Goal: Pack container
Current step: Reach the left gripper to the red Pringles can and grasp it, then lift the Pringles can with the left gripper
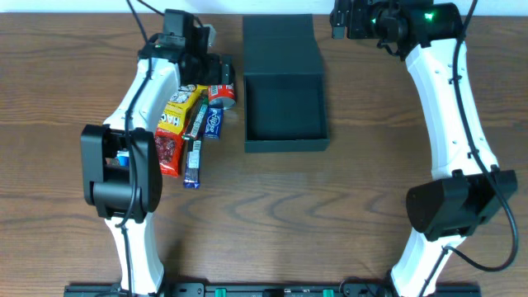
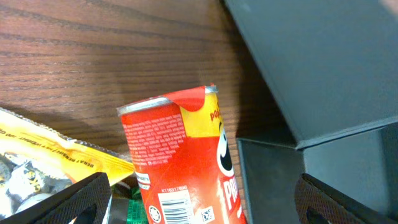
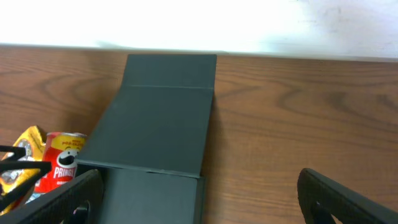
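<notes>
My left hand (image 1: 216, 73) hangs over a red can (image 1: 221, 89) whose logo reads Pringles, clearest from the right wrist (image 3: 65, 163); close up (image 2: 180, 162) I see only the first letters of that name on the red part of the can, a block of small white print too fine to read, and a barcode near its lower end; the yellow packet (image 1: 177, 111) beside it carries black lettering I cannot make out, and the same goes for the red packet (image 1: 168, 153), the small blue packet (image 1: 214, 122) and the slim bar wrapper (image 1: 194, 148) lying nearer on the table (image 1: 371, 206); the left hand's (image 2: 208, 202) fingers (image 2: 87, 199) stand wide apart, the can lying between them with a gap on each side, so it grips nothing; that arm reaches from the near left toward the far middle, wrist bent down over the snacks; the container (image 1: 286, 146) sits at the far middle of the table, just right of the can, open, its flap lid (image 1: 280, 45) laid back toward the far edge; my right hand (image 1: 351, 18) is at the far right, spread fully and empty, pointing left across the lid (image 3: 161, 118); from its wrist the hand (image 3: 202, 196) has a finger (image 3: 78, 196) either side of the container's (image 3: 155, 193) far end, touching neither.
</notes>
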Tool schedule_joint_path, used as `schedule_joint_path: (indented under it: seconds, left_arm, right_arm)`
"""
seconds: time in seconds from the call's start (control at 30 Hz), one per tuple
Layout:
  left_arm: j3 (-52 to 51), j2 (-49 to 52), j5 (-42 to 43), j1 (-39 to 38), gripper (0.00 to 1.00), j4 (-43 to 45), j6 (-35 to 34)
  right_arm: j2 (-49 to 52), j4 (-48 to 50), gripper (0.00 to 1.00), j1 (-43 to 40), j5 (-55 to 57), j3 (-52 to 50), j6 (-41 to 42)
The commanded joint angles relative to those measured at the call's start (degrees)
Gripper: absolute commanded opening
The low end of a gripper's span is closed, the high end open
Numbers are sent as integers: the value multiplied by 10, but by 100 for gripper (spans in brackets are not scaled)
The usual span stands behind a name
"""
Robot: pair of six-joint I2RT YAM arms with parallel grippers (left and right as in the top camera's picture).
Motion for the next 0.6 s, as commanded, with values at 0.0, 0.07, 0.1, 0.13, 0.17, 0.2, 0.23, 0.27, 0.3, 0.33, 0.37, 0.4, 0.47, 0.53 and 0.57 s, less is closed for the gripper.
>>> schedule_joint_path:
  seconds: [0.0, 0.07, 0.1, 0.13, 0.17, 0.2, 0.23, 0.27, 0.3, 0.33, 0.37, 0.4, 0.47, 0.53, 0.57]
  left_arm:
    - [9, -7, -62, -11, 95, -3, 19]
    - [8, -6, -69, -14, 95, -5, 19]
    - [7, -5, -71, -14, 95, -5, 18]
    - [7, -1, -71, -14, 95, -5, 19]
    - [7, 3, -71, -14, 95, -6, 17]
    - [7, 10, -71, -14, 96, -7, 16]
    - [7, 18, -71, -13, 96, -8, 3]
    - [7, 19, -69, -13, 96, -8, -1]
    - [7, 24, -66, -13, 96, -8, -3]
    - [7, 26, -65, -13, 96, -7, -3]
    - [7, 28, -64, -13, 96, -7, -3]
    - [7, 29, -64, -13, 96, -7, -3]
    - [7, 29, -65, -14, 96, -7, -3]
    - [7, 31, -65, -14, 96, -5, -3]
    - [7, 33, -65, -14, 96, -5, -3]
  right_arm:
    - [5, -2, 99, 5, -4, -2, -8]
    - [5, -2, 99, 5, -4, -2, -8]
    - [5, -3, 99, 5, -4, -2, -8]
    - [5, -4, 99, 5, -4, -2, -8]
    - [5, -6, 99, 5, -4, -2, -8]
    - [5, -7, 99, 5, -4, -2, -8]
    - [5, -11, 99, 5, -4, -2, -8]
    - [5, -13, 99, 5, -4, -2, -8]
    - [5, -16, 99, 5, -4, -2, -8]
    - [5, -17, 99, 5, -4, -2, -8]
    - [5, -19, 99, 5, -4, -2, -8]
    - [5, -19, 99, 5, -4, -2, -8]
    - [5, -20, 99, 5, -4, -2, -8]
    - [5, -19, 99, 5, -4, -2, -8]
    - [5, -19, 99, 5, -4, -2, -8]
